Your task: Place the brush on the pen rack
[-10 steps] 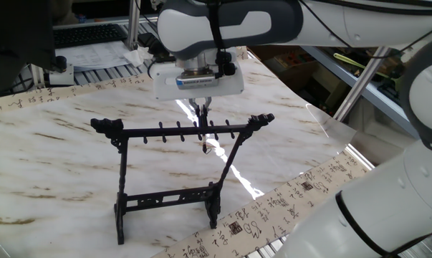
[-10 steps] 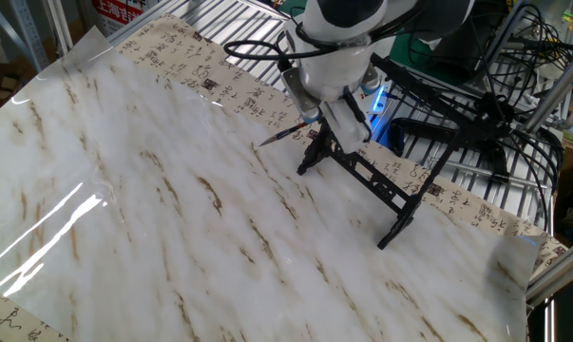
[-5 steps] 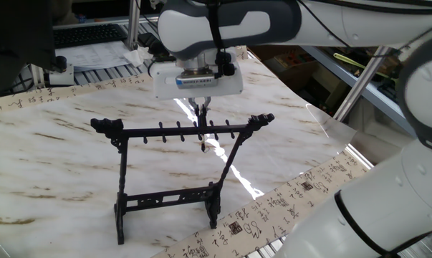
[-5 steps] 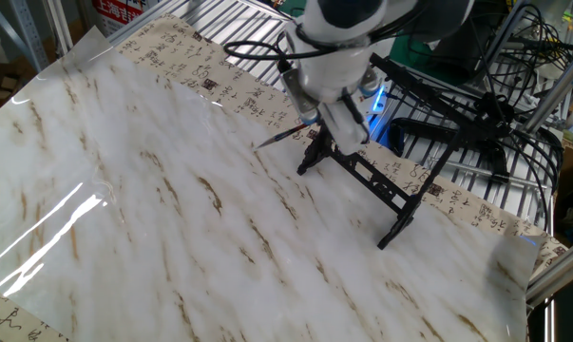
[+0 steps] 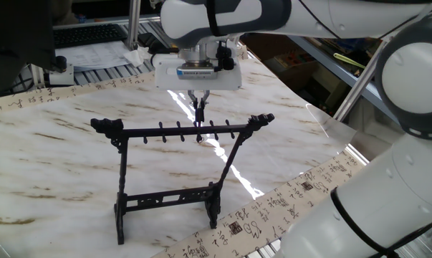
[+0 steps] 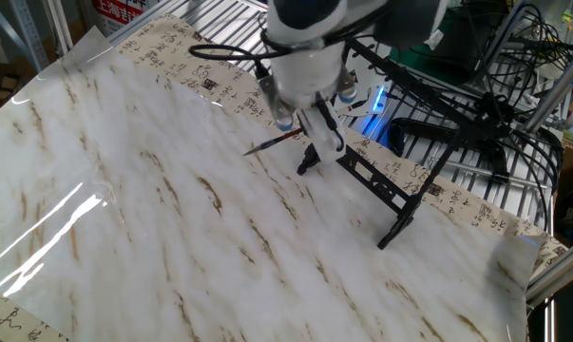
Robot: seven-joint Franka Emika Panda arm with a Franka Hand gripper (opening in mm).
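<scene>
- While the pincer (image 5: 198, 100) hangs over the middle of the rack (image 5: 178, 175), its two fingers are clenched on the brush (image 6: 275, 142), which is held in the air and lies on neither the rack nor the surface (image 5: 65, 154).
- Seen from the one fixed view, the brush (image 5: 199, 122) shows only as a short dark sliver running from the fingertips down to about the top bar; whether it touches the bar cannot be told.
- Seen from the other fixed view, the brush is a thin dark reddish-brown stick, nearly level, jutting out from the pincer (image 6: 288, 126) toward the left with a fine pointed dark end over the marble.
- One brush is in view, one rack (image 6: 381, 185), and one arm.
- The rack is black: a long top bar with a row of small pegs, curled ends, two legs and a lower crossbar; it stands upright on the surface.
- Nothing hangs from the pegs that can be made out.
- The surface is pale marble with brown veins, edged by strips of paper (image 5: 273, 208) printed with dark characters.
- Beyond the surface's far edge in the one fixed view sits a dark keyboard (image 5: 90, 34) beside some papers.
- Behind the rack in the other fixed view lies a tangle of black cables (image 6: 486, 114) over a metal grille.
</scene>
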